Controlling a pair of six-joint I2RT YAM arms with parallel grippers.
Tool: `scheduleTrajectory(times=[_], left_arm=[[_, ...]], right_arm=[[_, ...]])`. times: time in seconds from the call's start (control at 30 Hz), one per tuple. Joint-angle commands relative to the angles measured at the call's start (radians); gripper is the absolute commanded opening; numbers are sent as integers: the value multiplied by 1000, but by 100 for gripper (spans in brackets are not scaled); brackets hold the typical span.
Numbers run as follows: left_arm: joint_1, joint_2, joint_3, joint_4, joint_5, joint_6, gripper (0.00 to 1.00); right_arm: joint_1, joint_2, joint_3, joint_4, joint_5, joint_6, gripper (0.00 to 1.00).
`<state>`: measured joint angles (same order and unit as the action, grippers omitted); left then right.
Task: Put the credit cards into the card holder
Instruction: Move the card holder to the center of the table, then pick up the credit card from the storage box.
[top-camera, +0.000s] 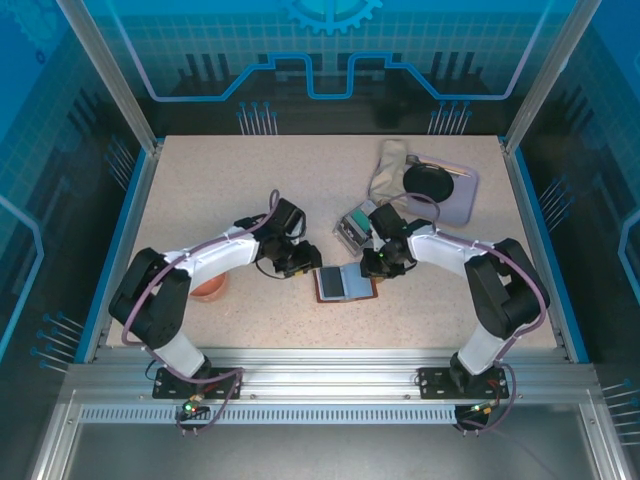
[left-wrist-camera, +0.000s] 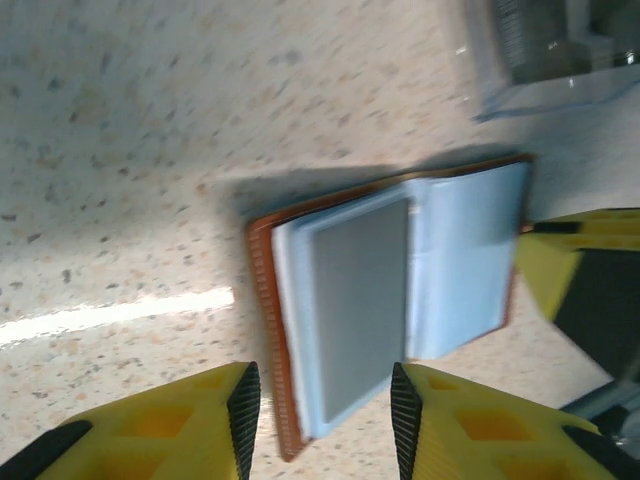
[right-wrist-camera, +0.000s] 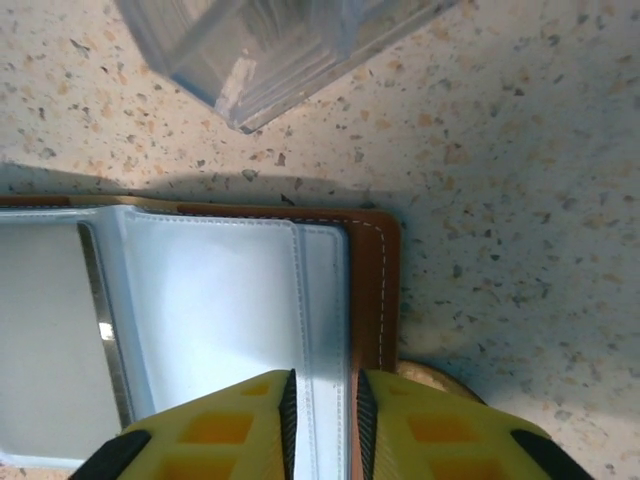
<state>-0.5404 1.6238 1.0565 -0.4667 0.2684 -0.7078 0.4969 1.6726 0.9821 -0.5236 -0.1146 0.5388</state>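
The brown card holder (top-camera: 345, 283) lies open on the table between my two grippers, pale pockets facing up. A pale grey credit card (left-wrist-camera: 360, 295) sits in its left pocket, showing at the left edge of the right wrist view too (right-wrist-camera: 45, 340). My left gripper (left-wrist-camera: 322, 415) stands open just short of the holder's (left-wrist-camera: 460, 250) near end, its pads apart from the card. My right gripper (right-wrist-camera: 323, 410) is partly open at the right edge of the card holder (right-wrist-camera: 220, 300), with the pocket strip between its pads.
A clear plastic tray (top-camera: 355, 225) stands just behind the holder. At the back right lies a purple tray (top-camera: 462, 205) with a black disc, and a cloth (top-camera: 390, 165) beside it. An orange object (top-camera: 210, 287) sits under my left arm.
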Motion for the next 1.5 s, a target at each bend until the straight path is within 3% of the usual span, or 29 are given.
scheduleTrajectory(times=[0.0, 0.13, 0.23, 0.4, 0.77, 0.9, 1.07, 1.47], left_arm=[[-12, -15, 67, -6, 17, -22, 42], [-21, 32, 105, 55, 71, -71, 42], [-19, 69, 111, 107, 77, -125, 42], [-17, 162, 181, 124, 60, -207, 47], [55, 301, 248, 235, 97, -340, 53], [62, 356, 323, 215, 102, -340, 53], [67, 420, 395, 193, 104, -343, 52], [68, 519, 462, 203, 128, -357, 38]], right_arm=[[6, -76, 40, -26, -19, 7, 29], [-2, -149, 63, -21, -43, -6, 35], [-27, -190, 105, -51, 8, -41, 41], [-90, -126, 223, -95, 47, -168, 49], [-87, 148, 519, -239, 184, -312, 43], [-97, 220, 583, -259, 115, -330, 40], [-96, 277, 633, -283, 157, -353, 33], [-93, 340, 664, -301, 155, -389, 31]])
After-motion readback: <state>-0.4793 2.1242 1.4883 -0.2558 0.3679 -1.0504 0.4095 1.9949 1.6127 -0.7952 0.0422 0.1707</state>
